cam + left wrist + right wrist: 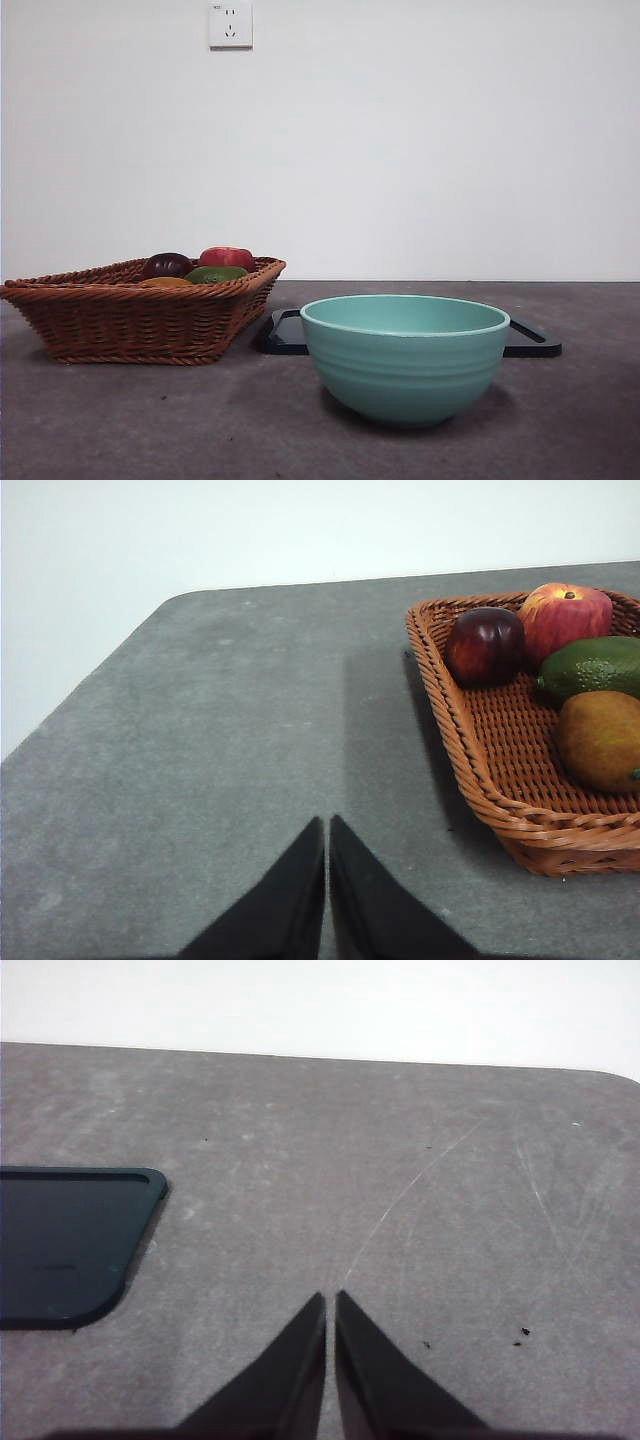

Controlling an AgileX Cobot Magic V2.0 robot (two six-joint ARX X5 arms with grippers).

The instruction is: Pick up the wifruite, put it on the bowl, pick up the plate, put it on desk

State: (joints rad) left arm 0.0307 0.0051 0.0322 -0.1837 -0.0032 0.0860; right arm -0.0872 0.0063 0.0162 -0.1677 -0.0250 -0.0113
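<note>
A wicker basket (140,315) sits at the left of the table (120,430). In it lie the brownish-orange fruit (600,740), a dark purple fruit (485,645), a red apple (565,615) and a green fruit (595,665). The left tool (327,825) hangs over bare table beside the basket, jaws pressed together and holding nothing. Right of the basket a teal bowl (405,355) stands in front of a flat black plate (65,1240). The right tool (330,1300), also pressed together and holding nothing, hangs over bare table near the plate's corner.
</note>
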